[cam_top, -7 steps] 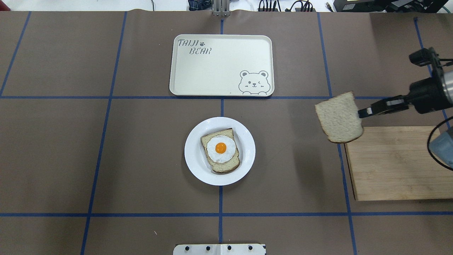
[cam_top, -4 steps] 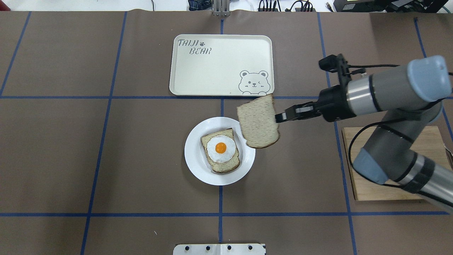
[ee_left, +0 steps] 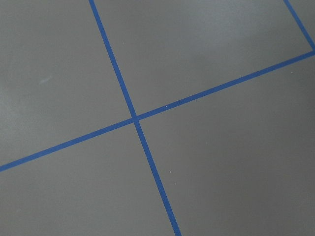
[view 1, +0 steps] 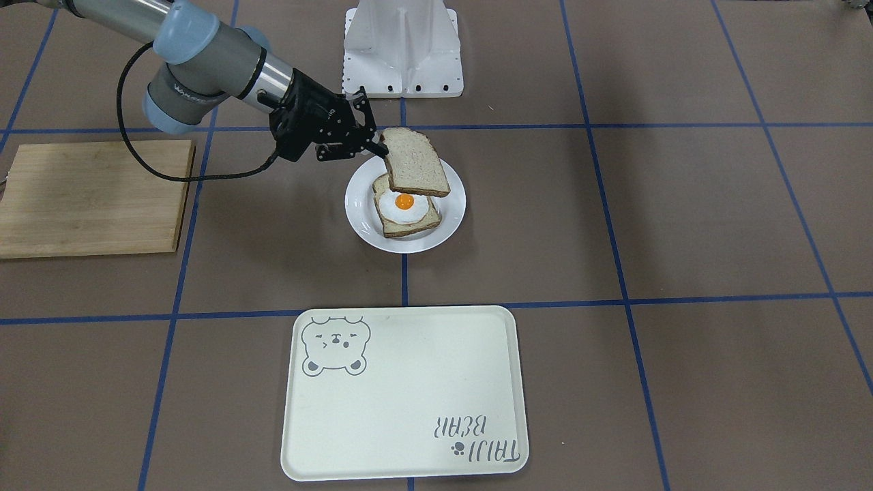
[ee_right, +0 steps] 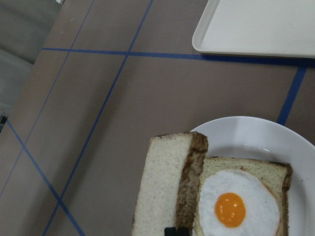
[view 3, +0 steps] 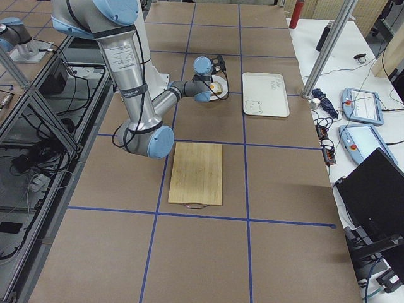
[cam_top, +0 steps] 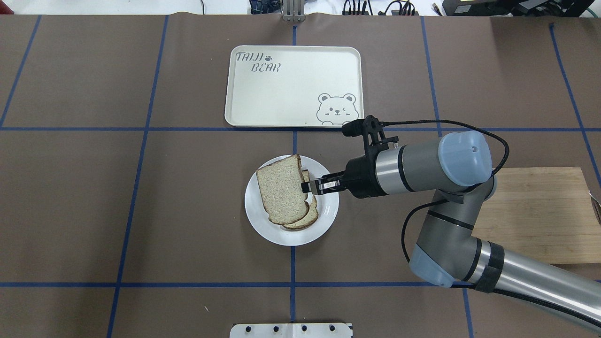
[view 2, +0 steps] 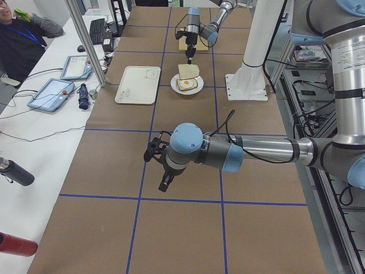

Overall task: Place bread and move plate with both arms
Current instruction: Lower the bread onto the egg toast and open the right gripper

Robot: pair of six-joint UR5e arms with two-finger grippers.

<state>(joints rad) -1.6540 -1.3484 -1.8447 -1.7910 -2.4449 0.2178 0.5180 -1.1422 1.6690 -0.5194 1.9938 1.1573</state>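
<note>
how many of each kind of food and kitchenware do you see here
bread: 2 (held slice, egg slice)
egg: 1
plate: 1
tray: 1
board: 1
total: 6

White plate (cam_top: 328, 213), speckled brown bread (cam_top: 281, 188)
</note>
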